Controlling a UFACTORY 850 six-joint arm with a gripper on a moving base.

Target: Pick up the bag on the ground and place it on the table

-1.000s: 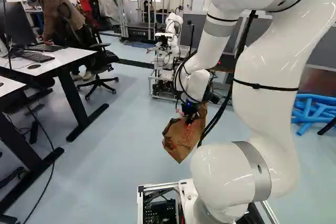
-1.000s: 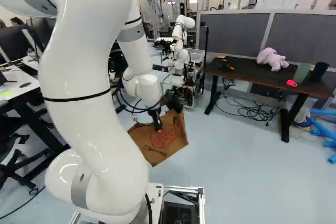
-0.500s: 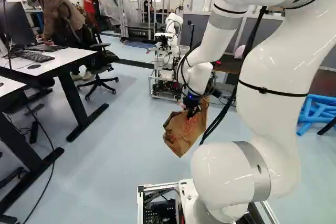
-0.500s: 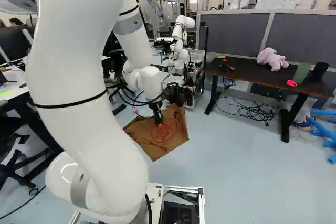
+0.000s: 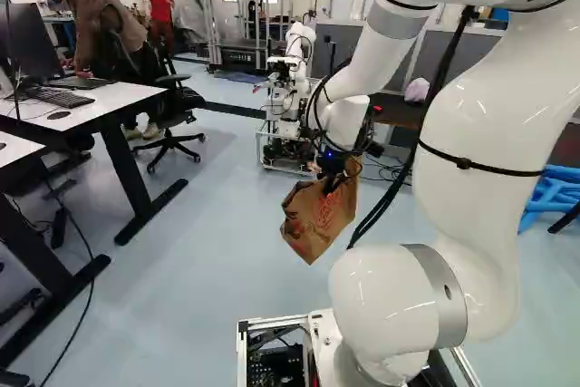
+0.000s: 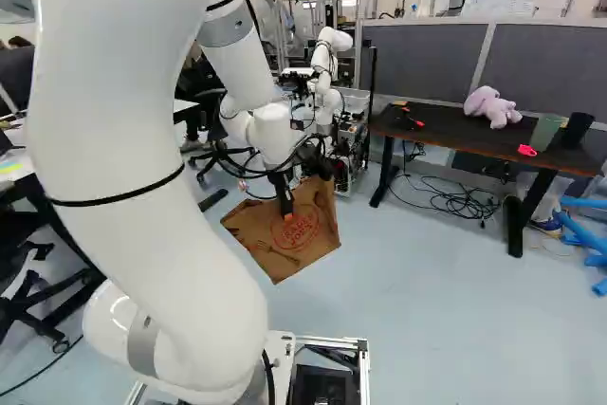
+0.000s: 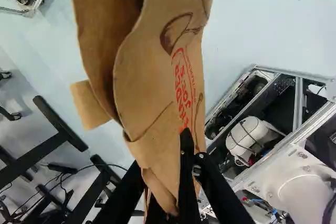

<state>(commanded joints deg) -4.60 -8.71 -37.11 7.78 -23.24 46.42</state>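
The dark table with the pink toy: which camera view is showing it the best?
The right base view, because most of the dark table shows there, with the pink toy on top. In the left base view, the arm covers much of it. The wrist view does not show it.

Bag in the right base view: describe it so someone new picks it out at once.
Follow the big white arm to the claw at its end. The bag hangs there, off the floor: brown, with a round red print. Another robot stands beyond it, but that one is white.
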